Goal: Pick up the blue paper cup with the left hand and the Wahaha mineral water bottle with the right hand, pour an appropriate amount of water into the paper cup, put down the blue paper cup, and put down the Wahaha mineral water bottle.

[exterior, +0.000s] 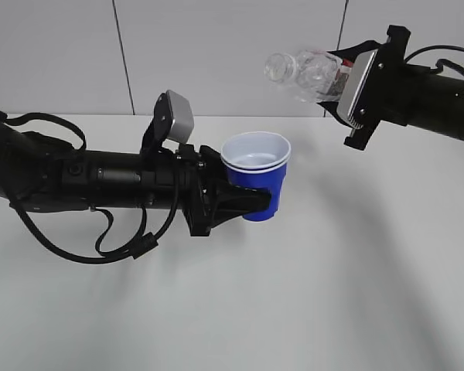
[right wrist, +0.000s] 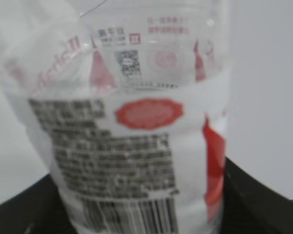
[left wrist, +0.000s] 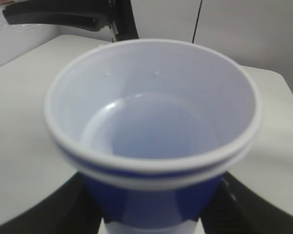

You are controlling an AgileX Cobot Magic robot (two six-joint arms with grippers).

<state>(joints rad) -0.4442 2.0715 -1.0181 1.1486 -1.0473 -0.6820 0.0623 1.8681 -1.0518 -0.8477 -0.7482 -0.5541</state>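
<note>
My left gripper (exterior: 251, 199) is shut on the blue paper cup (exterior: 257, 175), which it holds upright above the table; water lies in the cup's white bottom (left wrist: 151, 129). Black fingers (left wrist: 63, 202) press the cup's blue wall from both sides. My right gripper (exterior: 342, 77) is shut on the Wahaha mineral water bottle (exterior: 305, 74), which lies tilted, near level, up and to the right of the cup. Its clear end points left toward the cup's rim. In the right wrist view the red-and-white label (right wrist: 136, 146) fills the frame between dark fingers (right wrist: 254, 195).
A white table (exterior: 232, 309) spreads under both arms, with its far edge against a pale panelled wall (exterior: 216, 54). Loose black cables (exterior: 100, 239) hang from the left arm near the tabletop. The right arm reaches in from the upper right.
</note>
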